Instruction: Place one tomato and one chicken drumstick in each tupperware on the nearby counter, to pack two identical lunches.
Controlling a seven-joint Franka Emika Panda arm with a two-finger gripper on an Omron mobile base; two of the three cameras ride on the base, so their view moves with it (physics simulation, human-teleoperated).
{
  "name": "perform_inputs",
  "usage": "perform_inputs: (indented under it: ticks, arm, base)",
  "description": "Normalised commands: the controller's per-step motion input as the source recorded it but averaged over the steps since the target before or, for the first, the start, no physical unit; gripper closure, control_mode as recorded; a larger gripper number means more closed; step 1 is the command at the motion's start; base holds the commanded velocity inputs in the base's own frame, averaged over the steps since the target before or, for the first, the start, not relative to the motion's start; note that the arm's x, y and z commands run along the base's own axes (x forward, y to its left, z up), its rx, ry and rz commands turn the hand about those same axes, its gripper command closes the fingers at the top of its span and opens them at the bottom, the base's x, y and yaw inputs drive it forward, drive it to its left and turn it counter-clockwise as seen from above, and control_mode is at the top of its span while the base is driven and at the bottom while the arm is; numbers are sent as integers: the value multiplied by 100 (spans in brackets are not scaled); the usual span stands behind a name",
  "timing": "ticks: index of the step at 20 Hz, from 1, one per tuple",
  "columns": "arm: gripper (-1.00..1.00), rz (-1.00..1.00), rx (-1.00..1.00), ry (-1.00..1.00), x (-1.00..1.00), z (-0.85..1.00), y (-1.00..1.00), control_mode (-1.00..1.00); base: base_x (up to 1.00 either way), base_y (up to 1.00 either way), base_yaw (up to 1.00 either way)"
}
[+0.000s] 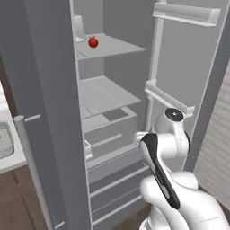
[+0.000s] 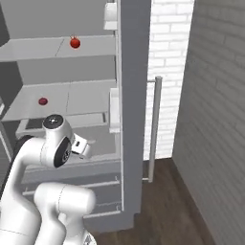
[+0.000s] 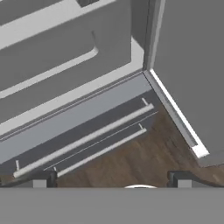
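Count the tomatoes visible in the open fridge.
2. One tomato sits on the top shelf; a second tomato lies on the shelf below. Others may be hidden by the door or drawers.

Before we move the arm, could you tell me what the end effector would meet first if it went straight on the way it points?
The open end effector points down at the fridge's base: probably the bottom drawer front or the wooden floor before it; depth is unclear.

A tall grey refrigerator (image 1: 54,112) stands open, its pale shelves (image 1: 108,96) holding two tomatoes beside a door with white racks (image 1: 168,96). Below, a grey drawer front (image 3: 78,118) meets dark wood flooring (image 3: 131,162). A white brick wall (image 2: 165,72) rises behind.
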Motion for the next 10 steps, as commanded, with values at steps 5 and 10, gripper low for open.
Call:
perform_inputs:
  ticks: [5,10]
  arm:
    - [-100,0,0,0,0,0,0,100]
    - [-100,0,0,0,0,0,0,100]
  base:
    - [81,-3,66]
    - [61,0,39]
